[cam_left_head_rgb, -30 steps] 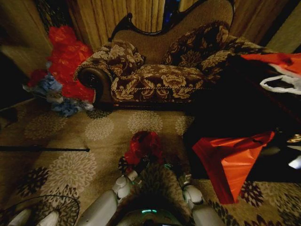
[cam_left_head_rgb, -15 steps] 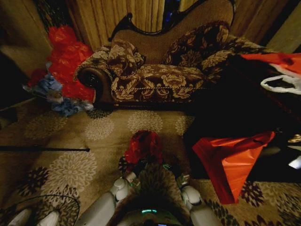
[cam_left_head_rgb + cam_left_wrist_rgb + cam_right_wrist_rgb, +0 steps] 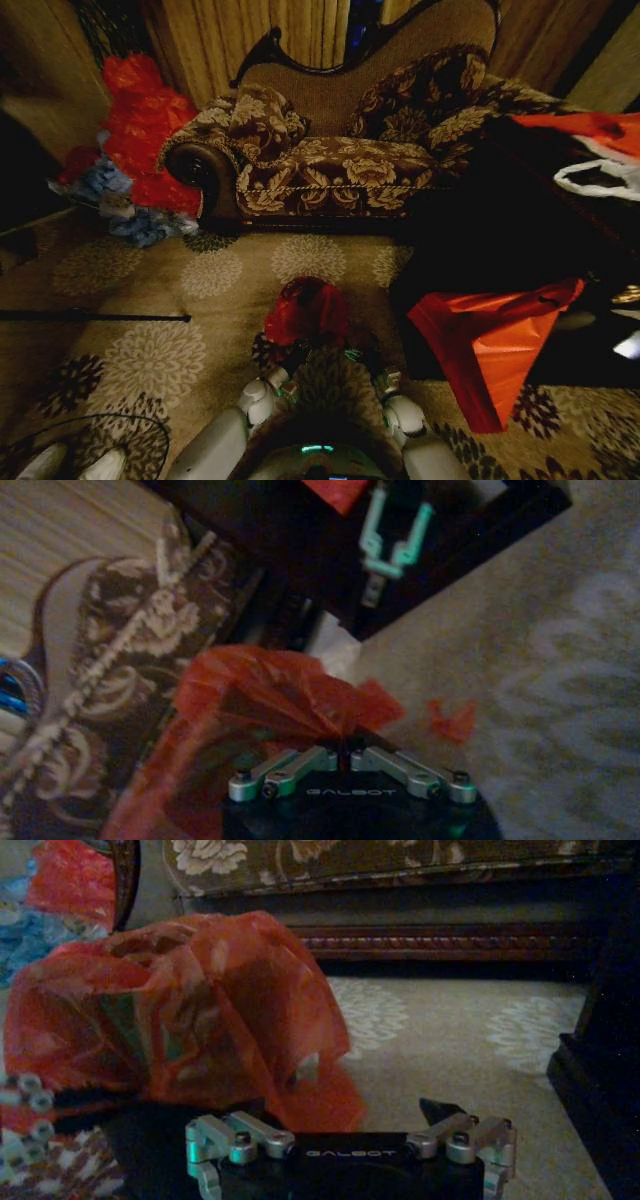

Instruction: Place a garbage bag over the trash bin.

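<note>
The red garbage bag (image 3: 306, 308) stands bunched up on the carpet just ahead of me, and it also fills the left side of the right wrist view (image 3: 190, 1012). My left gripper (image 3: 296, 354) is shut on a fold of the bag's film (image 3: 300, 697), its fingers (image 3: 350, 751) pressed together. My right gripper (image 3: 360, 354) hangs open beside the bag (image 3: 340, 1114), with one fingertip (image 3: 436, 1107) free above the carpet. A dark rounded side under the bag looks like the trash bin (image 3: 160, 1129); the bag hides the rest of it.
A patterned sofa (image 3: 330, 150) stands behind the bag. A heap of red and blue bags (image 3: 140, 140) lies at the far left. A large orange-red sheet (image 3: 490, 340) hangs off a dark table (image 3: 520, 230) on the right. A black rod (image 3: 95, 317) lies on the carpet at left.
The bag has puffed up a little and rounded out. Both arms have drawn slightly closer to my body; the left gripper has now closed.
</note>
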Robot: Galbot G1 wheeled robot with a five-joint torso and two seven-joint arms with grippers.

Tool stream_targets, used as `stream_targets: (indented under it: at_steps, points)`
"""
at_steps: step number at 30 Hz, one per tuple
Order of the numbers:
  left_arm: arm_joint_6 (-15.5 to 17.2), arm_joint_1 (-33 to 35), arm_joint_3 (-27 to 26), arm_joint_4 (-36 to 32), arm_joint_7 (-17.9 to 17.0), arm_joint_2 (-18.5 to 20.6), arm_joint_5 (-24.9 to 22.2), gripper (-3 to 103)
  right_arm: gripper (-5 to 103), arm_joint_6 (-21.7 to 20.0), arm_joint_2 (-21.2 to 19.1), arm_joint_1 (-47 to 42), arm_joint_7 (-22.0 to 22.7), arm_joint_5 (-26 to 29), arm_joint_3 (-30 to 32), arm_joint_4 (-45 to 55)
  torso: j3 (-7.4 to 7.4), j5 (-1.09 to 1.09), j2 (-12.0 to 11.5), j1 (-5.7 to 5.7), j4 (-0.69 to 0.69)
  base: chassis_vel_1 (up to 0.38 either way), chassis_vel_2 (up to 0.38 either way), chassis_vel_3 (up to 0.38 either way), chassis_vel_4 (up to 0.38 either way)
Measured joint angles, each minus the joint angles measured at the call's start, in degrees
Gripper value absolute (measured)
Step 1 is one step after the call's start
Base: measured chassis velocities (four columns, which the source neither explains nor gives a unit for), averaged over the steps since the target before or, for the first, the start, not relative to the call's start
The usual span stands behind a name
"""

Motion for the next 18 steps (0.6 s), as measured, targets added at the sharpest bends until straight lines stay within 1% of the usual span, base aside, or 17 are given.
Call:
stream_targets:
  at_steps: [3, 4, 7, 8, 9, 11, 12, 14, 15, 16, 17, 18]
  points:
    - [-0.73, -0.89, -0.48, 3.43, 0.27, -1.32, -0.12, 2, 100, -0.05, 0.04, 0.08, 0.01, -0.09, -0.08, -0.16, 0.0, 0.0, 0.0, 0.0, 0.0, 0.0, 0.0, 0.0, 0.0]
    - [-0.73, -0.89, -0.48, 3.43, 0.27, -1.32, -0.12, 2, 100, -0.05, 0.04, 0.08, 0.01, -0.09, -0.08, -0.16, 0.0, 0.0, 0.0, 0.0, 0.0, 0.0, 0.0, 0.0, 0.0]
    - [-1.2, -1.99, -1.11, 7.32, 0.4, -2.32, -0.24, 2, 100, -0.09, 0.05, 0.09, 0.02, -0.19, -0.12, -0.19, 0.0, 0.0, 0.0, 0.0, 0.0, 0.0, 0.0, 0.0, 0.0]
    - [-1.2, -1.99, -1.11, 7.32, 0.4, -2.32, -0.24, 2, 100, -0.09, 0.05, 0.09, 0.02, -0.19, -0.12, -0.19, 0.0, 0.0, 0.0, 0.0, 0.0, 0.0, 0.0, 0.0, 0.0]
    - [-1.28, -2.27, -1.23, 8.37, 0.48, -2.59, -0.31, 5, 100, -0.13, 0.04, 0.09, 0.02, -0.22, -0.14, -0.19, 0.0, 0.0, 0.0, 0.0, 0.0, 0.0, 0.0, 0.0, 0.0]
    - [-1.44, -2.63, -1.37, 9.92, 0.86, -2.88, -1.16, 1, 100, -0.17, 0.09, 0.1, 0.05, -0.3, -0.17, -0.22, 0.0, 0.0, 0.0, 0.0, -0.01, 0.0, 0.0, 0.0, 0.0]
    - [-1.44, -2.63, -1.37, 9.92, 0.86, -2.88, -1.16, 1, 100, -0.17, 0.09, 0.1, 0.05, -0.3, -0.17, -0.22, 0.0, 0.0, 0.0, 0.0, -0.01, 0.0, 0.0, 0.0, 0.0]
    - [-1.68, -2.33, -1.36, 9.78, 1.4, -2.8, -2.68, 1, 100, -0.25, 0.23, 0.1, 0.1, -0.35, -0.21, -0.19, 0.0, 0.0, 0.0, 0.0, -0.01, 0.0, 0.0, 0.0, 0.0]
    - [-1.66, -1.71, -1.08, 8.73, 2.29, -2.4, -4.61, 1, 100, -0.29, 0.32, 0.11, 0.13, -0.41, -0.22, -0.16, 0.0, -0.01, 0.0, 0.0, 0.0, 0.0, 0.0, 0.0, 0.0]
    - [-1.21, -0.65, -0.69, 6.98, 2.54, -1.75, -6.48, -2, 100, -0.3, 0.44, 0.09, 0.14, -0.51, -0.21, -0.12, 0.0, -0.01, 0.0, 0.0, -0.01, 0.0, 0.0, 0.0, 0.0]
    - [-0.78, 0.23, -0.49, 5.62, 2.68, -1.27, -7.76, 0, 100, -0.3, 0.52, 0.05, 0.15, -0.6, -0.19, -0.08, 0.0, 0.0, 0.0, 0.0, -0.01, 0.0, 0.0, 0.0, 0.0]
    - [-0.78, 0.23, -0.49, 5.62, 2.68, -1.27, -7.76, 0, 100, -0.3, 0.52, 0.05, 0.15, -0.6, -0.19, -0.08, 0.0, 0.0, 0.0, 0.0, -0.01, 0.0, 0.0, 0.0, 0.0]
